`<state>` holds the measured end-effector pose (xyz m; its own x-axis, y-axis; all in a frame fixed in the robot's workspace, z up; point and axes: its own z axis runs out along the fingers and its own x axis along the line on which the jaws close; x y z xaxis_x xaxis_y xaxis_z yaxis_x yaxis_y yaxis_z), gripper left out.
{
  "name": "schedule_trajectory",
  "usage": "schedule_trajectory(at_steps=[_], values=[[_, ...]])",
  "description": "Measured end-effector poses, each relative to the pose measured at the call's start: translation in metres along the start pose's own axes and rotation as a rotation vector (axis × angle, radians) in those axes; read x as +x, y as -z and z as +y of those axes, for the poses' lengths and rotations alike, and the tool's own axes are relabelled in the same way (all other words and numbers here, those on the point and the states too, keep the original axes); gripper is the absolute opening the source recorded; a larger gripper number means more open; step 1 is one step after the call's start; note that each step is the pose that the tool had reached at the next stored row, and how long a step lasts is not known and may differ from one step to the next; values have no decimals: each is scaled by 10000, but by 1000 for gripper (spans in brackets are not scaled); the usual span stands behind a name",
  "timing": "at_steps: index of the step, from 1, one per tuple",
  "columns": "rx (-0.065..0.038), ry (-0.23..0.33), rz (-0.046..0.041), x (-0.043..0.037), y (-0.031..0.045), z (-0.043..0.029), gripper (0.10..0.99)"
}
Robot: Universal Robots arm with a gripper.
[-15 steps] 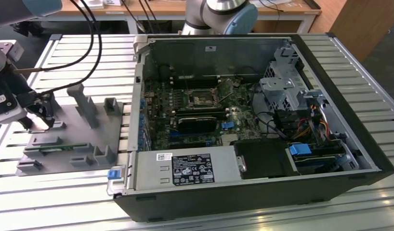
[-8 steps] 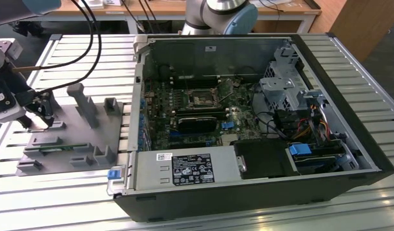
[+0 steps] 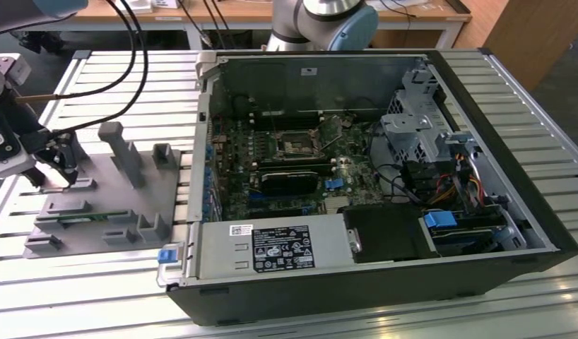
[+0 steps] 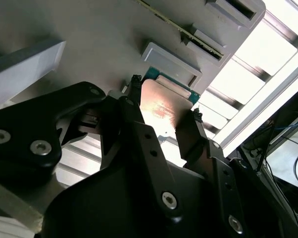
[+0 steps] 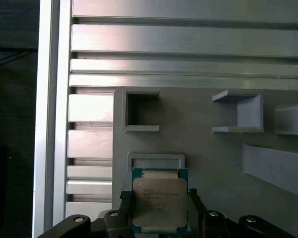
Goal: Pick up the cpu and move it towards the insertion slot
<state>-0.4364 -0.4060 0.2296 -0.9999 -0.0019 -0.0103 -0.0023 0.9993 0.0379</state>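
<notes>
In both wrist views the cpu (image 5: 159,201) (image 4: 164,106), a flat square chip with a pale metal top and a green rim, lies low on the grey plastic block (image 5: 203,148), just beside a small raised frame. My gripper (image 5: 159,194) (image 4: 166,98) has one black fingertip pressed against each of two opposite edges of the chip. In the exterior view the gripper (image 3: 63,166) hangs over the block (image 3: 110,201) at the exterior view's left. The insertion slot (image 3: 297,143), a dark square socket in a thin silver frame, sits on the motherboard inside the open computer case.
The open computer case (image 3: 364,282) covers the middle and right of the slatted metal table (image 3: 91,296). Upright grey posts (image 3: 117,145) rise from the block, and a narrow green strip (image 3: 82,217) lies in it. A long black card (image 3: 289,180) and cables (image 3: 430,183) crowd the case.
</notes>
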Motion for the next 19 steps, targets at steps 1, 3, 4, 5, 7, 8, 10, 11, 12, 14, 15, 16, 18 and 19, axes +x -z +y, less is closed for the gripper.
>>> schedule_trajectory(at_steps=[1, 3, 4, 5, 7, 8, 10, 11, 12, 14, 15, 16, 18, 19], values=[[-6, -1, -1, 0, 9, 1, 529], [-9, -1, -2, -1, 17, 1, 529], [-9, -1, -1, 0, 23, 1, 529], [-8, -1, 0, 0, 31, 1, 529], [-8, -1, 0, 0, 47, 2, 529], [-9, -1, -1, -1, 56, 2, 529], [-9, -1, -1, -1, 71, 3, 529], [-8, -1, 0, -1, 80, 3, 529], [-9, -1, -1, -1, 88, 3, 529], [-9, -1, -1, -1, 108, 4, 529], [-9, -1, -1, -1, 119, 5, 529], [-9, -1, -2, -1, 128, 5, 529], [-9, -1, -1, -2, 148, 6, 529], [-8, -1, 0, -2, 158, 6, 529]])
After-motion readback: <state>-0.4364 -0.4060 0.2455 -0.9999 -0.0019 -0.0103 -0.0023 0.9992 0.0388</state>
